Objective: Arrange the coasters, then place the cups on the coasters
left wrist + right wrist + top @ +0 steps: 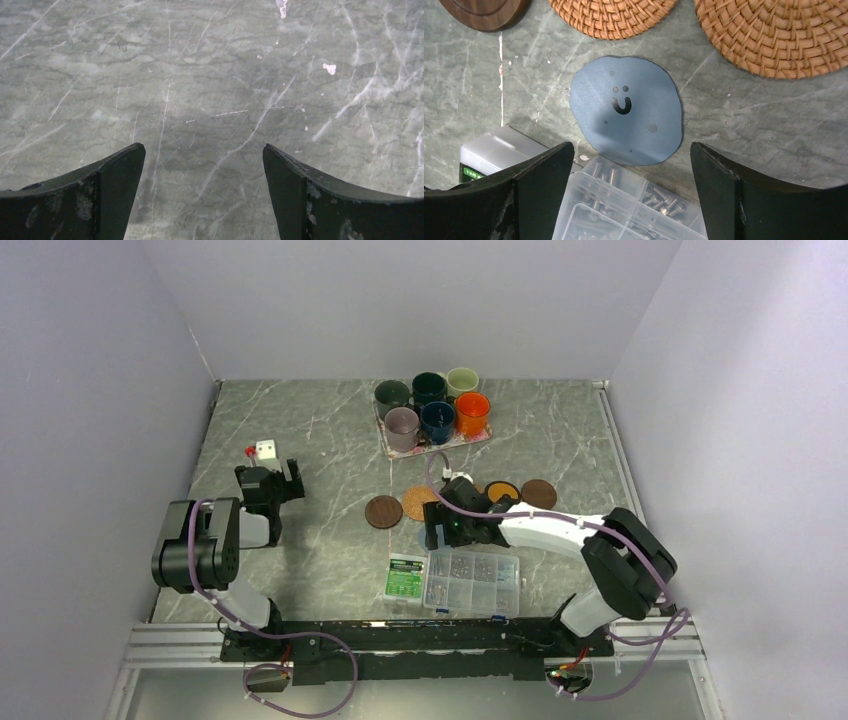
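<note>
Six cups stand on the floral tray at the back: orange, navy, mauve-grey, dark grey-green, dark teal and pale cream. Coasters lie mid-table: dark brown, woven tan, black with orange, another dark brown. My right gripper hangs open just above a light blue smiley coaster, with two woven coasters beyond it. My left gripper is open over bare table.
A clear plastic screw box lies on the near side of the blue coaster, partly under my right fingers. A small green-labelled box sits beside it. A little white and red part sits on my left gripper. Walls close in on three sides.
</note>
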